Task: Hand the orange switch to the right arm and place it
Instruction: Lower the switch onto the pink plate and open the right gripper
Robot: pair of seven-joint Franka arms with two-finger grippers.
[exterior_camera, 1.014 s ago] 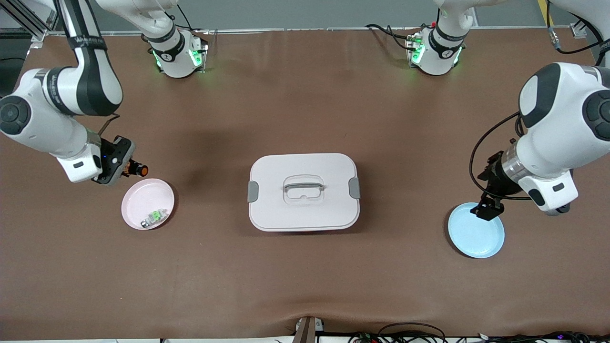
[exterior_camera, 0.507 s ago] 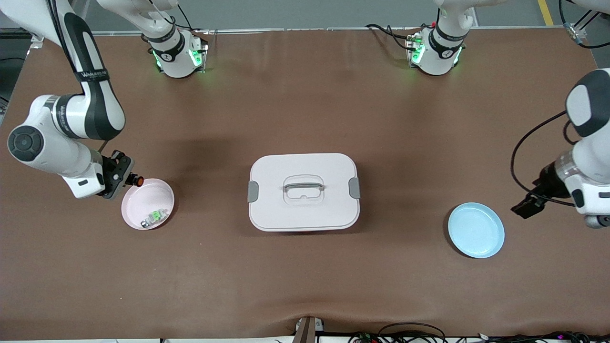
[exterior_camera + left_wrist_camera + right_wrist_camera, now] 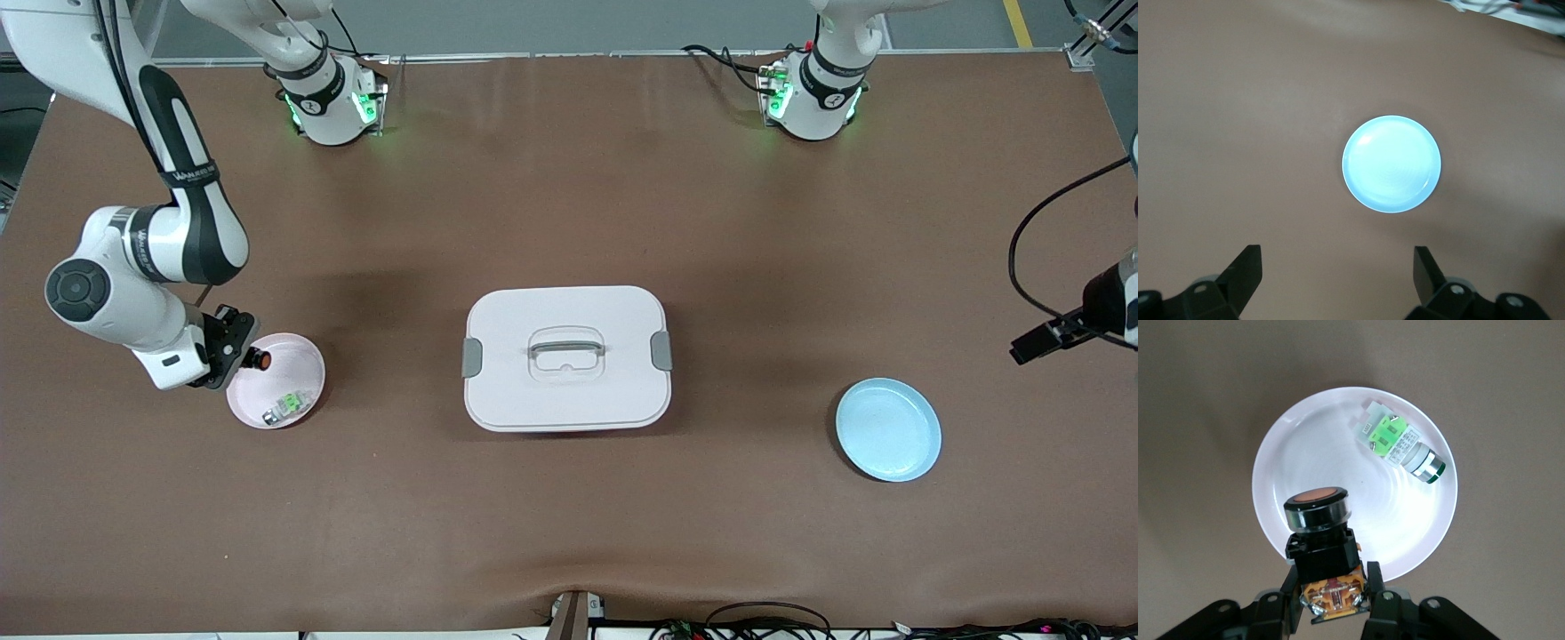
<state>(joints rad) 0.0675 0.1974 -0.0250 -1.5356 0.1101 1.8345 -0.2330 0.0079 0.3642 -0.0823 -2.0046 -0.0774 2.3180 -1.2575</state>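
Right wrist view has the right gripper (image 3: 1331, 603) pinching the orange switch (image 3: 1318, 540), hanging over the pink plate (image 3: 1271, 487) near the table's right-arm edge, green-and-clear part (image 3: 1398, 447) inside. Left gripper (image 3: 1338, 283) is spread wide above the table by the blue plate (image 3: 1391, 163).
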